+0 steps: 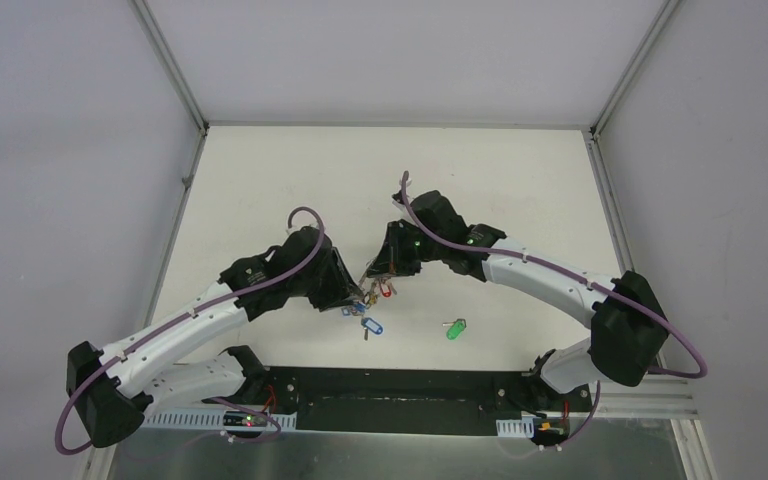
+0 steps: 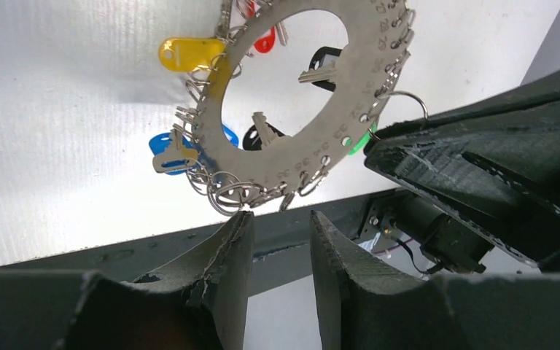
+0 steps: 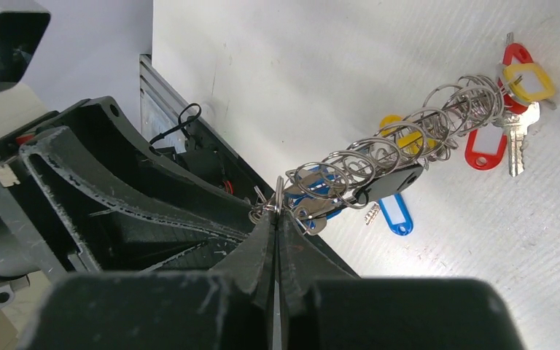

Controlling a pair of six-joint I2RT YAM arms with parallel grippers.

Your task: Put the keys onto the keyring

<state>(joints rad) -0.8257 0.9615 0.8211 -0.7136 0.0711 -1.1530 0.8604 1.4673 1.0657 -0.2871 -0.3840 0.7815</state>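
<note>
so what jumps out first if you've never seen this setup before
The big, crowded silvery keyring stands out first, pinched by its edge in the shut right gripper over the middle of the table. The left gripper faces it, open, with its fingertips just short of the rim. Closer to the arm bases, the blue-tagged key and the green-tagged key lie loose on the white surface.

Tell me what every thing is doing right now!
Right gripper, shut on the edge of the keyring.
Keyring, held up by that edge, many tagged keys strung on it.
Left gripper, open, tips just under the keyring, holding nothing.
Blue-tagged key, lying loose on the table, not on the keyring.
Green-tagged key, lying loose on the table, not on the keyring.
</note>
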